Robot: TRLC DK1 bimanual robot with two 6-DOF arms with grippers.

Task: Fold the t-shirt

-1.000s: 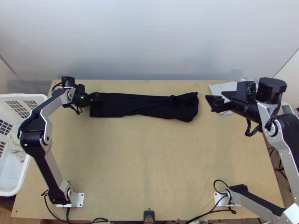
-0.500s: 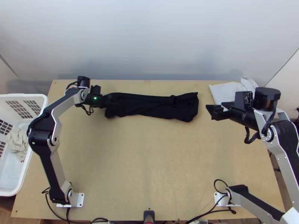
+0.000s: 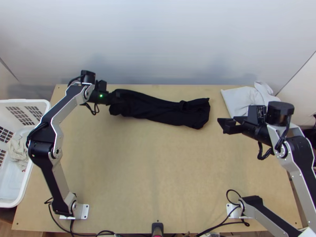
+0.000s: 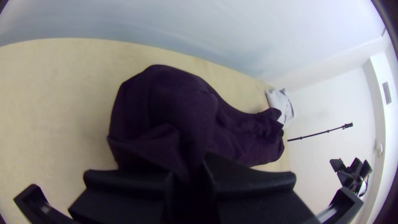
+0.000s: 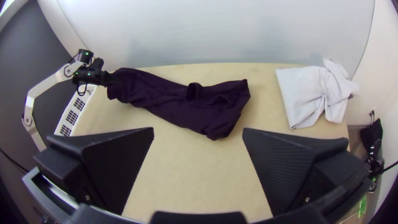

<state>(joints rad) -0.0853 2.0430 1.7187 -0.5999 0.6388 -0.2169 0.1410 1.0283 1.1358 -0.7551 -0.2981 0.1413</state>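
Across the far part of the light wooden table (image 3: 158, 170), black t-shirt (image 3: 158, 109), gathered into a long, narrow strip running left to right. Creased along its length, with a small raised loop of cloth near the right end and a loose, rumpled edge there. Rounded and bulging at the left end, perhaps raised a little off the wood, though hard to judge from overhead with black against black.

At that left end, left gripper (image 3: 118, 96), coming in from the outer side. Clamped on the t-shirt, with cloth pinched between the two fingers in the left wrist view.

Near the right end, right gripper (image 3: 226, 120), above the tabletop, pointing toward the t-shirt but not touching it. Spread wide in the right wrist view, with tabletop and t-shirt in sight through the gap.

Farther out, at the far right corner, white cloth (image 3: 239, 98), flat and folded on its inner side, bunched on its outer side. Beside the table's left edge, white plastic basket (image 3: 23, 101) with slotted walls; crumpled inside it, beige cloth (image 3: 17, 152). Behind the table's far edge, pale wall (image 3: 158, 43).
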